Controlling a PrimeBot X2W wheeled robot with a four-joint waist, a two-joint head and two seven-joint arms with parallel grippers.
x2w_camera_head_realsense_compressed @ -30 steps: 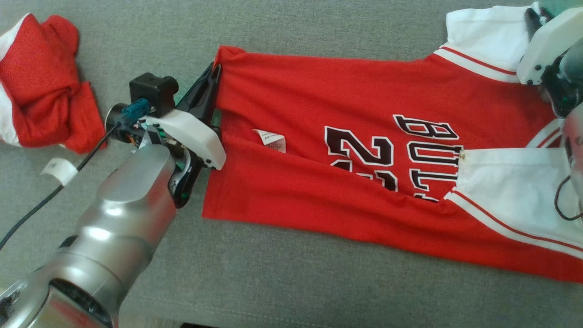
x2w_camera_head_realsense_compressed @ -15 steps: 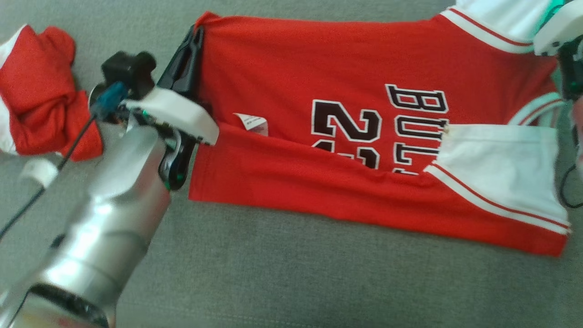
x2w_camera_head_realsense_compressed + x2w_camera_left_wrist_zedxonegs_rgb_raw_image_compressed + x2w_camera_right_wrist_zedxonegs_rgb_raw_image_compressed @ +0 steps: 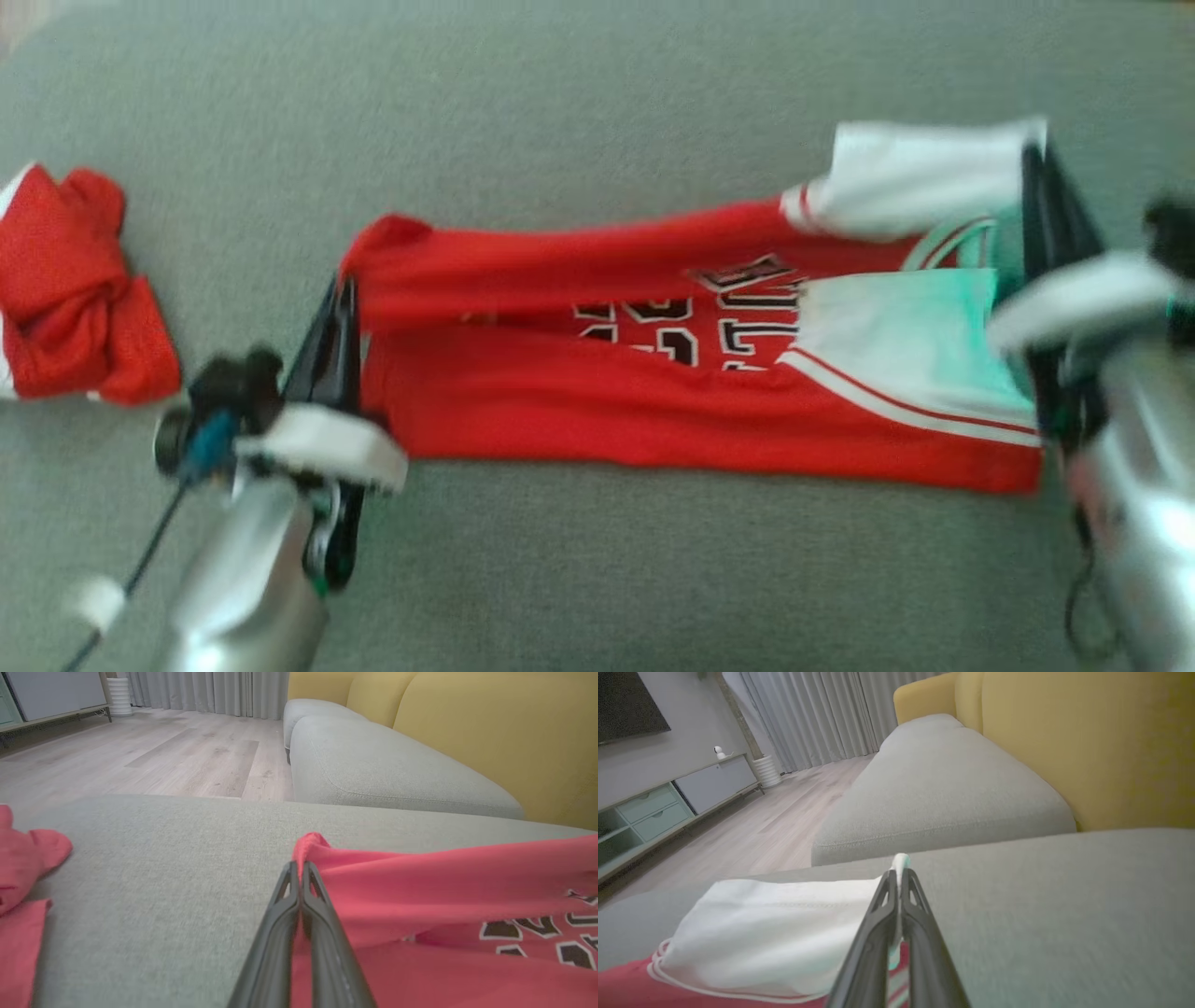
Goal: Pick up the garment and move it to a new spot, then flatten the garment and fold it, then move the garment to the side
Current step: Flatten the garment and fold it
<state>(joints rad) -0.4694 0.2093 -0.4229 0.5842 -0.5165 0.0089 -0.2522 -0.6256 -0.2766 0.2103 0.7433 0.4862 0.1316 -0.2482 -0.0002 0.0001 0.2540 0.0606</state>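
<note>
The red shirt (image 3: 653,411) lies stretched lengthways across the grey sofa seat (image 3: 560,112), between the two arms; the left jaws are closed on the far corner of its hem, and the right jaws are closed on the edge of a white sleeve (image 3: 920,173); gripping both ends at once seems meant to hold the far edge taut, so it can go over the near half in a straight fold; a crumpled red cloth (image 3: 75,289) sits well apart at the left.

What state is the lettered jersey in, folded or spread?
Partly folded: one long side of the jersey laps over its lettering, hiding part.
</note>
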